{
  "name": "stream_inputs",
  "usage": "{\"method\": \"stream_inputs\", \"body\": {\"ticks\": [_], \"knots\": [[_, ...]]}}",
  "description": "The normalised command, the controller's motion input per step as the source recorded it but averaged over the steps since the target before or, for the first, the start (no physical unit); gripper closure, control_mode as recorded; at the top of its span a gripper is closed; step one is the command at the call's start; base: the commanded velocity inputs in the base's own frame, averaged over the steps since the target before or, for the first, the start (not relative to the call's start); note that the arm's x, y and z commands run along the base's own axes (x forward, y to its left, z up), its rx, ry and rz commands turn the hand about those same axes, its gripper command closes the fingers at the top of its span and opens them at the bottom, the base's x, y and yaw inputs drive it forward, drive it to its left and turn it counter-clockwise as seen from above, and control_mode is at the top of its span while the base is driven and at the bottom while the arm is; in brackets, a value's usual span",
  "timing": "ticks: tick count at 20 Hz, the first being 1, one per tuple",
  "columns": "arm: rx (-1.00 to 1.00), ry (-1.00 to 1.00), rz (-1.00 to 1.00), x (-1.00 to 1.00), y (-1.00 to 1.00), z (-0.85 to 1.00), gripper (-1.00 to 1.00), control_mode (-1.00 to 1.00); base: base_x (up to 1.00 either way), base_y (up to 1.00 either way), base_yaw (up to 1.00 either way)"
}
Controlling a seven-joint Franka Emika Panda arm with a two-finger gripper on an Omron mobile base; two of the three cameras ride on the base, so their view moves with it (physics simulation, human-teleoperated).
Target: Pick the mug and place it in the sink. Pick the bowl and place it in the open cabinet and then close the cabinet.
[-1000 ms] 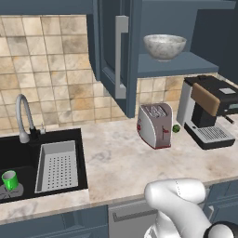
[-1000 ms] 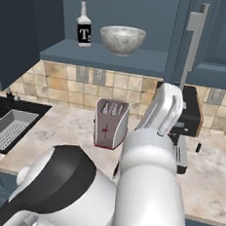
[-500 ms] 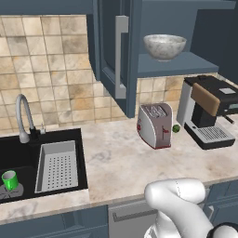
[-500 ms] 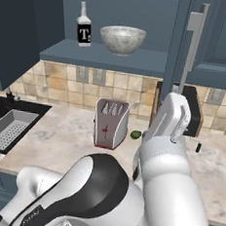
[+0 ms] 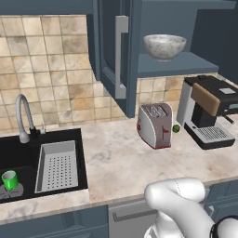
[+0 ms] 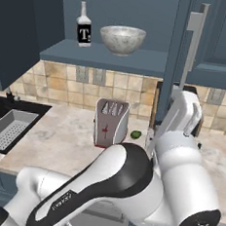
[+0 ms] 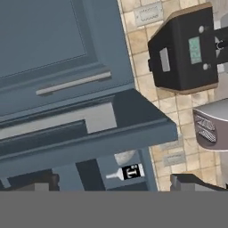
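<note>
- Left base view, far left: the mug (image 5: 9, 180) stands inside the sink (image 5: 28, 153), beside the grey perforated tray (image 5: 56, 166) and below the tap (image 5: 23, 116). Judgement: the first placement is complete.
- Left base view, centre: one cabinet door (image 5: 114, 51) hangs open, its bar handle (image 5: 121, 56) facing the room.
- Left base view, right of centre: the bowl (image 5: 164, 46) rests on the inner shelf (image 5: 179, 65) of the cabinet (image 5: 186, 28), above the toaster (image 5: 155, 124) and the coffee machine (image 5: 207, 111). Judgement: the second placement is also complete; only closing the cabinet remains.
- Right base view: this side adds a white bottle (image 6: 84, 26) with a black label just beside the bowl on the shelf, which the left base view does not reveal. It also shows the second open door (image 6: 181, 58) at the right with its bar handle (image 6: 194, 44), and the arm's forearm (image 6: 180, 121) raised in front of that door.
- Hand view: the camera is rolled. It looks onto a panel door (image 7: 53, 49) and its bar handle (image 7: 73, 82), with the bottle and the coffee machine visible beyond.
- Gripper (image 7: 116, 185): the fingertips stand spread wide at the bottom edge, with nothing between them; the tool carries no object.
</note>
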Motion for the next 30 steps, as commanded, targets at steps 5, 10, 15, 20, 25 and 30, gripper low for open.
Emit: {"method": "stream_inputs", "body": {"ticks": [5, 10, 15, 20, 25, 30], "knots": [[0.00, 0.00, 0.00, 0.23, -0.58, 0.00, -1.00, -1.00, 0.00, 0.00, 0.00], [0.00, 0.00, 0.00, 0.29, -0.38, 0.00, -1.00, -1.00, 0.00, 0.00, 0.00], [0.00, 0.00, 0.02, 0.26, -0.17, -0.01, -1.00, -1.00, 0.00, 0.00, 0.00], [-0.03, -0.01, 0.04, 0.09, 0.00, -0.13, -1.00, -1.00, 0.00, 0.00, 0.00], [-0.05, -0.06, 0.05, 0.16, 0.00, -0.08, -1.00, -1.00, 0.00, 0.00, 0.00], [-0.04, -0.12, 0.09, 0.18, 0.00, 0.00, -1.00, -1.00, 0.00, 0.00, 0.00]]}}
